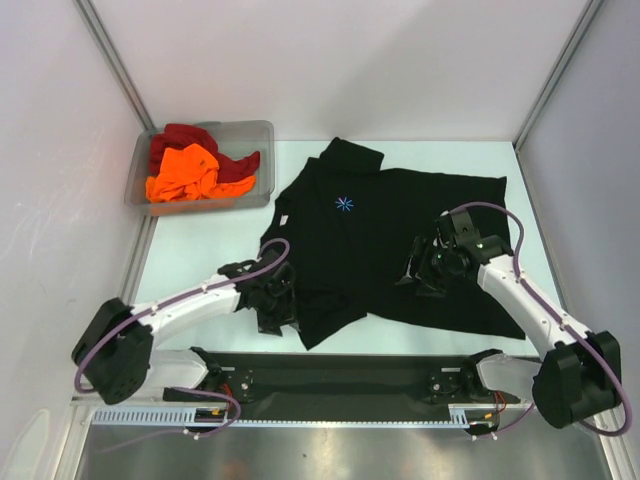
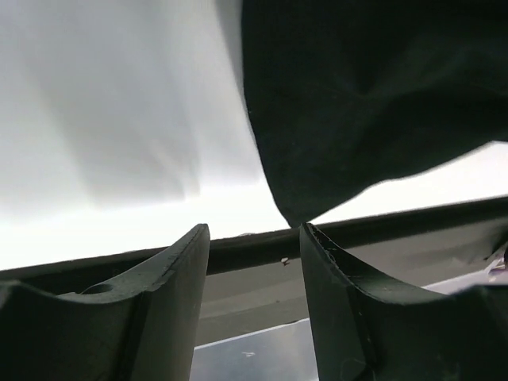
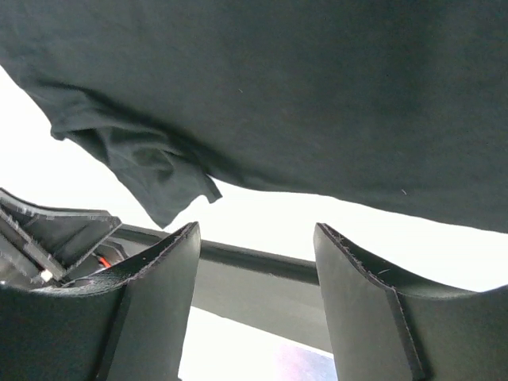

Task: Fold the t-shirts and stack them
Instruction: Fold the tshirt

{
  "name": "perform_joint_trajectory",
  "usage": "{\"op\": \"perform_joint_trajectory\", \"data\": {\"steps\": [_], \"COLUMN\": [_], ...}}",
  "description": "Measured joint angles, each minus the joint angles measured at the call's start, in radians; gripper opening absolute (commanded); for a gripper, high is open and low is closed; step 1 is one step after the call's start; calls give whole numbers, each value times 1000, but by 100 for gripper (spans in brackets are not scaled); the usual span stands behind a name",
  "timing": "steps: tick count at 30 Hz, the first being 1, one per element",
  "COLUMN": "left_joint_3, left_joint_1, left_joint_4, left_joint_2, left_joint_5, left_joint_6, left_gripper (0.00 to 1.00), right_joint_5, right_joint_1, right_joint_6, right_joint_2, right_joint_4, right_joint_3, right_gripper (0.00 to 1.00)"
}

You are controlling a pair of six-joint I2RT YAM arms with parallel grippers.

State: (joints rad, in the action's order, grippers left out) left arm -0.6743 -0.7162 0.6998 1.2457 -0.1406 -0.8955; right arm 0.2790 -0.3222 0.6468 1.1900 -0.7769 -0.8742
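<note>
A black t-shirt [image 1: 400, 215] with a light-blue starburst mark [image 1: 344, 204] lies spread across the middle of the table, its lower left part folded over. My left gripper [image 1: 274, 308] sits at that lower left edge. In the left wrist view it [image 2: 254, 230] is open with nothing between the fingers, and a corner of the black cloth [image 2: 373, 103] ends close to the right fingertip. My right gripper [image 1: 422, 272] hovers over the shirt's right half. It [image 3: 255, 228] is open and empty, with black cloth [image 3: 278, 79] beyond it. An orange t-shirt [image 1: 185, 172] and a dark red t-shirt [image 1: 185, 135] lie crumpled in the bin.
The clear grey plastic bin [image 1: 266, 160] stands at the back left corner. A black base rail [image 1: 340, 375] runs along the near edge between the two arm bases. White walls close in the left, back and right sides.
</note>
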Motion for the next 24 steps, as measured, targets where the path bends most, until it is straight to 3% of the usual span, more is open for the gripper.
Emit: {"op": "perform_joint_trajectory", "data": {"steps": [9, 15, 24], "left_joint_3": [-14, -40, -65], "left_joint_1": [-41, -41, -41], "left_joint_4": [-17, -29, -43], "left_joint_2": [156, 172, 211], "left_joint_5": [36, 125, 118], "left_joint_6": [-143, -153, -158], "left_gripper": [53, 48, 48], "right_joint_5": [-29, -28, -27], "right_joint_1": [36, 65, 97], "right_joint_6": [-16, -15, -21], "right_joint_2": [-166, -258, -275], "right_joint_4": [-96, -137, -157], "right_joint_3": [75, 135, 146], "right_gripper": [66, 66, 66]}}
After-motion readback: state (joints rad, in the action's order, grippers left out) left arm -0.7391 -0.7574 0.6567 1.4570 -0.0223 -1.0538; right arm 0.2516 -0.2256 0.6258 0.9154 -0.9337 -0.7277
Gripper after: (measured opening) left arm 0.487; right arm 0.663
